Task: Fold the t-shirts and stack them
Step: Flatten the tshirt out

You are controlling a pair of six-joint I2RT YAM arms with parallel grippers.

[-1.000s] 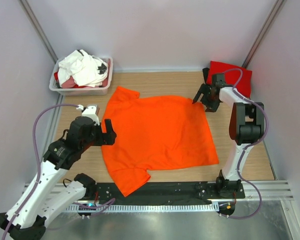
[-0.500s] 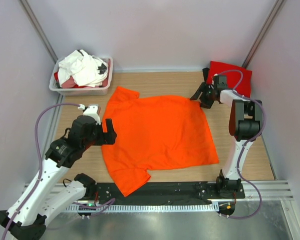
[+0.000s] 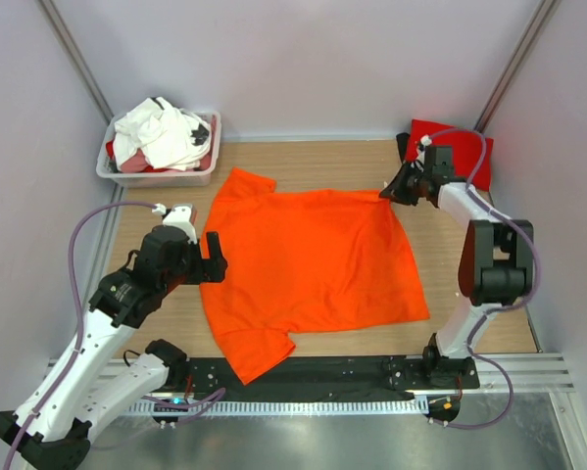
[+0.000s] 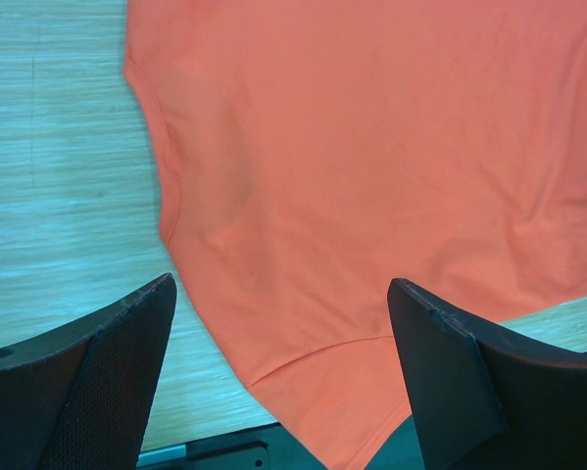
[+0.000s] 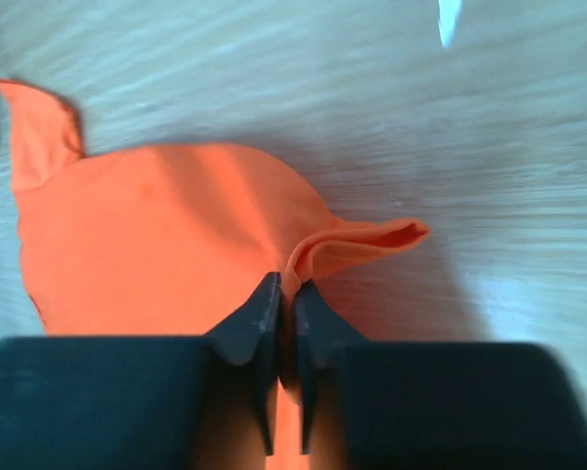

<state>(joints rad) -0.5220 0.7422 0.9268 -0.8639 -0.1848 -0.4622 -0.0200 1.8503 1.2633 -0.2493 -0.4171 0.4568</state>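
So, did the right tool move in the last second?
Yes. In the top view the right tool has drawn slightly toward the red shirt at the far right, and it has shut on the orange shirt's far corner.

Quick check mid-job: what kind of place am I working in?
Probably a lab test cell, not a laundry room: plain grey walls box in a wooden table, with a white tub of shirts in one corner.

text: none legible | labels: none | brands: none | numbers: none | signs: none
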